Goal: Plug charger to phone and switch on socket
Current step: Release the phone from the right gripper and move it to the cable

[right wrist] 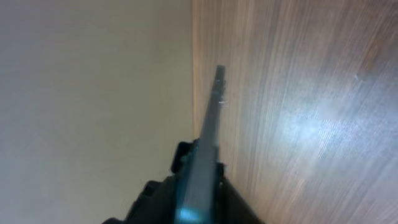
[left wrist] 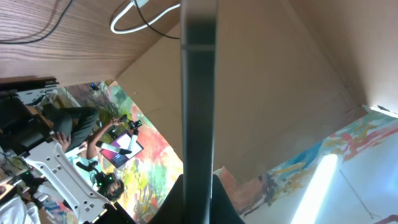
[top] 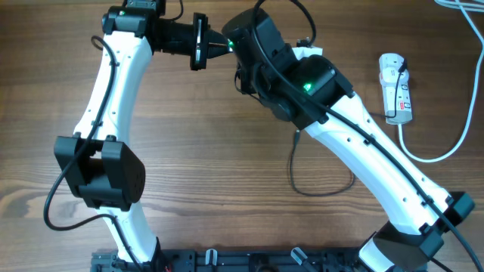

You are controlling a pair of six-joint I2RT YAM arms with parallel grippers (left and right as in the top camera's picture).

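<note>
Left wrist view: phone (left wrist: 199, 93) stands edge-on, clamped in the closed left claw (left wrist: 198, 190).

The phone (left wrist: 199, 112) shows only edge-on and blurred in both wrist views. Overhead, the right arm (top: 363, 143) hides it at 12 o'clock, along with its own jaws and the charger (top: 292, 162) tip. The socket (top: 396, 88) lead leaves the picture at 2 o'clock.

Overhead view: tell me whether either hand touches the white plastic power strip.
No: the white plastic power strip lies far right, while the left hand and right hand meet at top centre.
</note>
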